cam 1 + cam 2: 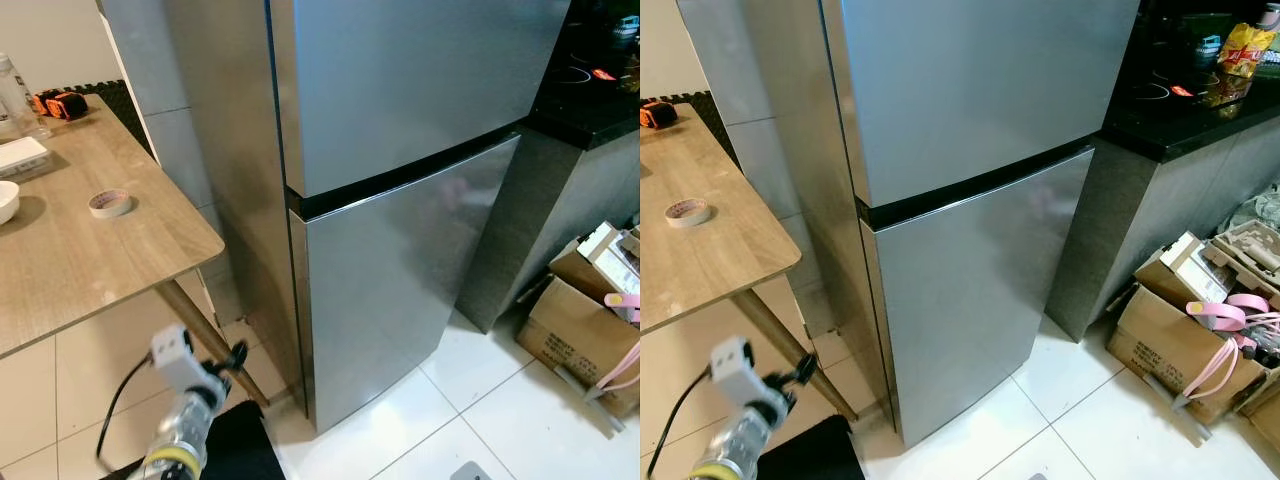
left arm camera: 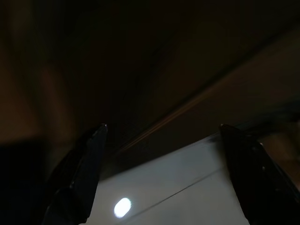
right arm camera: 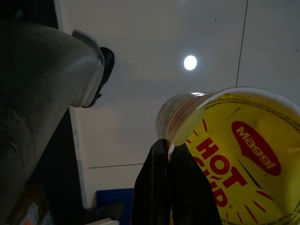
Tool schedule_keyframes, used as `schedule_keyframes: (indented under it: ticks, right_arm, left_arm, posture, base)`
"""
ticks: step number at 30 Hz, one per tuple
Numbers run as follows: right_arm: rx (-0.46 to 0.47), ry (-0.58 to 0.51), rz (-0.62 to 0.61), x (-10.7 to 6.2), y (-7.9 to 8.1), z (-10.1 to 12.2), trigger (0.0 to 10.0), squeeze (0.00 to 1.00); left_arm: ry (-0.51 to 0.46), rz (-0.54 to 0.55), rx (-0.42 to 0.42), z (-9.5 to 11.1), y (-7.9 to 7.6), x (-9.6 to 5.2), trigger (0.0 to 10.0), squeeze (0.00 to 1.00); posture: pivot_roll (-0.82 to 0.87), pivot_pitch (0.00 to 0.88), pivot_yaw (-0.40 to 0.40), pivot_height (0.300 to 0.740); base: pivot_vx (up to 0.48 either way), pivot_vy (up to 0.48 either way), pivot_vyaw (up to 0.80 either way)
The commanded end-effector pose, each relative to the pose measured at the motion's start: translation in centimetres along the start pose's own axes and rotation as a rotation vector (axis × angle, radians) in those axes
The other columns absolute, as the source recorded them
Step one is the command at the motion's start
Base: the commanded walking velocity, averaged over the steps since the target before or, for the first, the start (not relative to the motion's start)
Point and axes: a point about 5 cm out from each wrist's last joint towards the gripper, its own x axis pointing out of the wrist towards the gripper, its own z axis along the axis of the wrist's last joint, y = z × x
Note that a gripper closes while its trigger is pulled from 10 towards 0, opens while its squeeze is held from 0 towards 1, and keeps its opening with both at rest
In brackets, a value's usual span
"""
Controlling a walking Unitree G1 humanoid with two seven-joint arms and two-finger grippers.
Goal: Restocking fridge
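The fridge (image 1: 400, 200) stands closed, both doors shut, directly ahead. The right gripper (image 3: 171, 154) is clamped on the rim of a yellow noodle cup (image 3: 234, 173), held low over the white floor (image 3: 154, 93). The left gripper (image 2: 161, 178) is spread wide and empty, its 2 fingers (image 2: 79, 178) seen in the dark wrist view; the left arm (image 1: 185, 400) is held low beside the table leg.

The step in hand is judged to be opening a door so the cup can be stocked. The free left gripper is best used for that: it should be raised to a door edge, probably at the dark gap between the 2 doors, and a firm hold taken before pulling. The cup should be kept level and well away from the door's swing.

A wooden table (image 1: 110, 250) stands just left of the fridge, carrying a tape roll (image 1: 110, 203) and a bowl (image 1: 6, 200); it crowds the left arm. A counter (image 1: 1200, 110) adjoins the right side, with cardboard boxes (image 1: 1170, 330) on the floor below.
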Motion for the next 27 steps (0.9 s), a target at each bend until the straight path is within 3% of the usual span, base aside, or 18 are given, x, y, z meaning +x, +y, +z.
schedule_keyframes:
  ticks: [1, 2, 4, 6, 8, 9, 10, 11, 12, 14, 18, 23, 27]
  right_arm:
    - [0.023, 0.000, -0.022, -0.1, -0.3, -0.4, 10.0, 0.00]
    - [0.023, 0.000, -0.022, -0.1, -0.3, -0.4, 10.0, 0.00]
    - [0.039, -0.011, -0.036, -0.1, -0.4, -0.3, 10.0, 0.00]
    - [0.039, -0.011, -0.036, -0.1, -0.4, -0.3, 10.0, 0.00]
    - [0.046, -0.020, -0.039, -0.1, -0.7, 0.0, 10.0, 0.00]
    - [0.046, -0.020, -0.039, -0.1, -0.7, 0.0, 10.0, 0.00]
    - [0.046, -0.024, -0.038, -0.1, -0.8, 0.2, 10.0, 0.00]
    - [0.045, -0.027, -0.035, -0.1, -1.0, 0.3, 10.0, 0.00]
    - [0.045, -0.027, -0.035, -0.1, -1.0, 0.3, 10.0, 0.00]
    - [0.042, -0.028, -0.024, -0.2, -1.0, 0.1, 10.0, 0.00]
    - [0.039, -0.021, -0.013, -0.2, -0.8, -0.3, 10.0, 0.00]
    - [0.024, -0.019, 0.004, -0.2, -0.3, -0.6, 10.0, 0.00]
    - [0.032, -0.024, 0.006, -0.1, 0.1, -0.6, 10.0, 0.00]
  left_arm:
    - [-0.025, -0.134, 0.008, 1.1, -1.3, 0.8, 10.0, 1.00]
    - [-0.025, -0.134, 0.008, 1.1, -1.3, 0.8, 10.0, 1.00]
    - [-0.078, -0.322, 0.028, 3.3, -3.3, 1.9, 10.0, 1.00]
    - [-0.078, -0.322, 0.028, 3.3, -3.3, 1.9, 10.0, 1.00]
    - [-0.092, -0.503, 0.094, 4.9, -5.1, 2.4, 10.0, 1.00]
    - [-0.092, -0.503, 0.094, 4.9, -5.1, 2.4, 10.0, 1.00]
    - [-0.088, -0.575, 0.132, 5.6, -5.9, 2.5, 10.0, 0.63]
    - [-0.085, -0.655, 0.174, 6.6, -6.6, 2.7, 10.0, 0.00]
    - [-0.085, -0.655, 0.174, 6.6, -6.6, 2.7, 10.0, 0.00]
    - [-0.082, -0.769, 0.284, 8.6, -7.8, 2.7, 10.0, 0.00]
    - [-0.081, -0.831, 0.356, 9.8, -8.4, 2.7, 10.0, 0.00]
    - [-0.147, -0.799, 0.446, 12.3, -9.1, 2.9, 10.0, 0.00]
    - [-0.175, -0.750, 0.469, 12.9, -9.0, 3.1, 10.0, 0.00]
  posture:
    - [-0.06, 0.000, 0.016, 0.740]
    - [-0.06, 0.000, 0.016, 0.740]
    - [-0.05, 0.000, 0.026, 0.740]
    - [-0.05, 0.000, 0.026, 0.740]
    - [-0.06, 0.000, 0.028, 0.740]
    - [-0.06, 0.000, 0.028, 0.740]
    - [-0.06, 0.000, 0.028, 0.740]
    - [-0.05, 0.000, 0.028, 0.740]
    - [-0.05, 0.000, 0.028, 0.740]
    - [-0.04, 0.000, 0.017, 0.740]
    - [-0.03, 0.000, 0.005, 0.740]
    - [-0.04, 0.000, 0.009, 0.740]
    - [-0.04, 0.011, 0.007, 0.740]
  base:
    - [0.000, 0.000, 0.00]
    - [0.000, 0.000, 0.00]
    - [0.000, 0.000, 0.00]
    - [0.000, 0.000, 0.00]
    - [0.000, 0.000, 0.00]
    - [0.000, 0.000, 0.00]
    - [0.000, 0.000, 0.00]
    - [0.000, 0.000, 0.00]
    - [0.000, 0.000, 0.00]
    - [0.000, 0.000, 0.00]
    - [0.000, 0.000, 0.00]
    - [0.000, 0.000, 0.00]
    - [0.000, 0.000, 0.00]
